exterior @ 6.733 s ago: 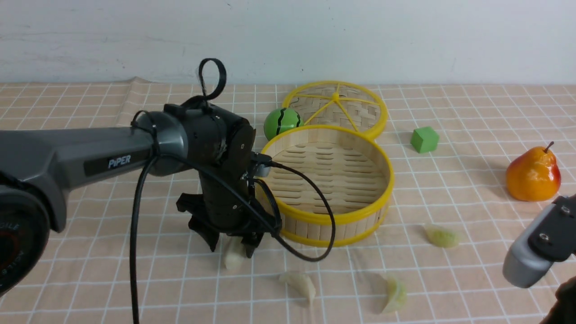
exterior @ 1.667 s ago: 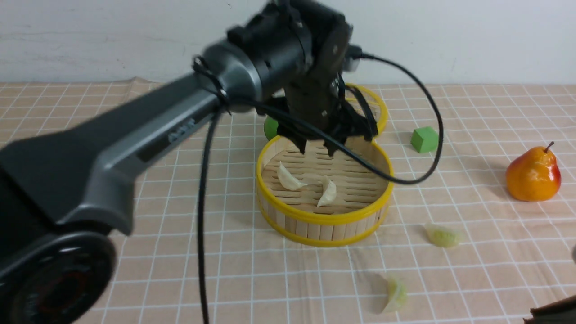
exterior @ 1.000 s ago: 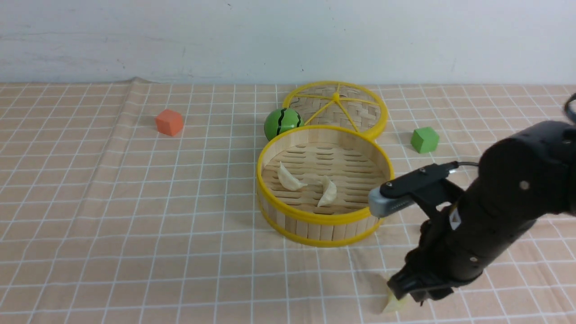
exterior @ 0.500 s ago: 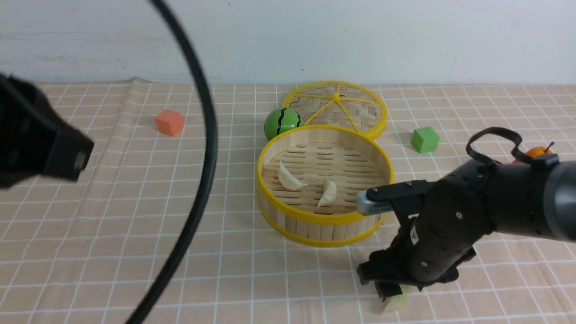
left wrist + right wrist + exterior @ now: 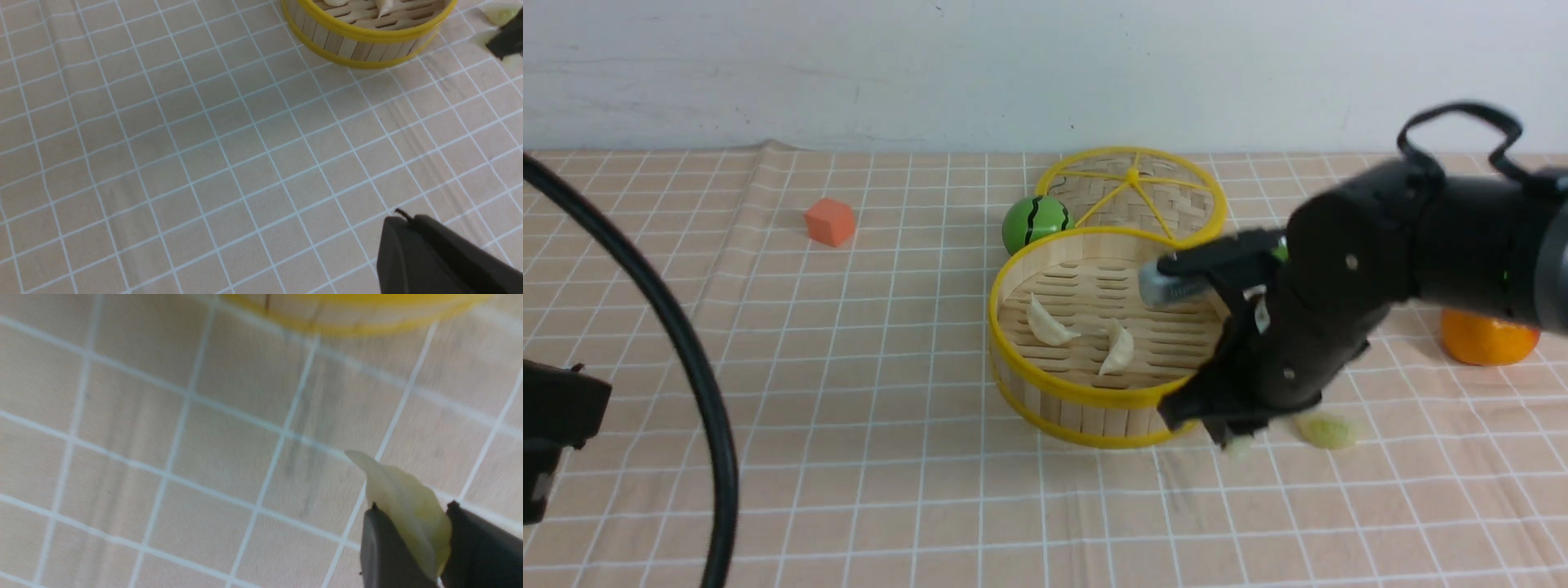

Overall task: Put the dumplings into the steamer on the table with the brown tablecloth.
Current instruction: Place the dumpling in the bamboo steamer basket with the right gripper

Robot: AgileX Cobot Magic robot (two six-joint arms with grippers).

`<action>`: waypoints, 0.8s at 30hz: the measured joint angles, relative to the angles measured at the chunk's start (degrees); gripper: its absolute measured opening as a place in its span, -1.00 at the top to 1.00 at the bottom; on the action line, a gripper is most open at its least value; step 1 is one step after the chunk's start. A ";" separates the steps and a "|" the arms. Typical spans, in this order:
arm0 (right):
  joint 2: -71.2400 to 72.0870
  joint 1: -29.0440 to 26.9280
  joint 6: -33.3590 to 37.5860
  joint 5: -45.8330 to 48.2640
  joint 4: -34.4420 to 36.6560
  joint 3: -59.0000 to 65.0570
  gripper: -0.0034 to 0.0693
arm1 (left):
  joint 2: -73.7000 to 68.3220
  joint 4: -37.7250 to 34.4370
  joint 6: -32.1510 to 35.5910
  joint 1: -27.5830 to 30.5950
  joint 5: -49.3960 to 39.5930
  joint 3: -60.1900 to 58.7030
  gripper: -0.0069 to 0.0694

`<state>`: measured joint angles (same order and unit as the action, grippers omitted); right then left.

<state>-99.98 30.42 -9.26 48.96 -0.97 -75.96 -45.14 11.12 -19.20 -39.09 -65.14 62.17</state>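
Note:
The steamer (image 5: pixel 1112 398) stands mid-table on the brown tablecloth (image 5: pixel 849 408). Two white dumplings (image 5: pixel 1049 325) (image 5: pixel 1119 349) lie on its slatted floor. My right gripper (image 5: pixel 410 510) is shut on a pale green dumpling (image 5: pixel 404 502) and hangs above the cloth just off the steamer's front right wall (image 5: pixel 351 302); in the front view that dumpling (image 5: pixel 1240 446) pokes out below the fingers. A second green dumpling (image 5: pixel 1327 430) lies on the cloth right beside it. My left gripper (image 5: pixel 402 218) is shut and empty, hovering over bare cloth well away from the steamer (image 5: pixel 367 36).
The woven lid (image 5: pixel 1131 192) lies behind the steamer, with a green striped ball (image 5: pixel 1033 222) at its left. An orange cube (image 5: pixel 831 222) sits far left. A pear (image 5: pixel 1486 343) shows partly behind the right arm. The left arm's black cable (image 5: pixel 686 351) arcs across the left foreground.
The right gripper closed on the front green dumpling and carried it up and back toward the steamer's front right side. The left arm drew back to the left edge.

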 joint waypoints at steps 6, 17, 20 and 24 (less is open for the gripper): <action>-4.63 0.00 1.33 2.21 -1.90 -16.81 0.40 | 0.43 0.05 -0.05 0.00 0.06 0.00 0.86; -24.56 -4.41 -2.88 6.56 -4.71 -34.60 0.40 | 0.43 -1.70 -0.16 0.00 -2.90 0.00 0.86; -26.58 -5.78 -3.67 6.98 -4.23 -35.25 0.40 | 0.43 -2.74 -0.16 0.00 -3.28 0.00 0.86; -27.82 -6.05 -3.79 7.76 -3.54 -35.30 0.36 | 0.43 -3.97 -0.21 0.00 -3.28 0.00 0.86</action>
<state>-127.80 24.38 -13.04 56.72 -4.50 -111.26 -44.71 7.15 -19.41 -39.09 -68.41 62.17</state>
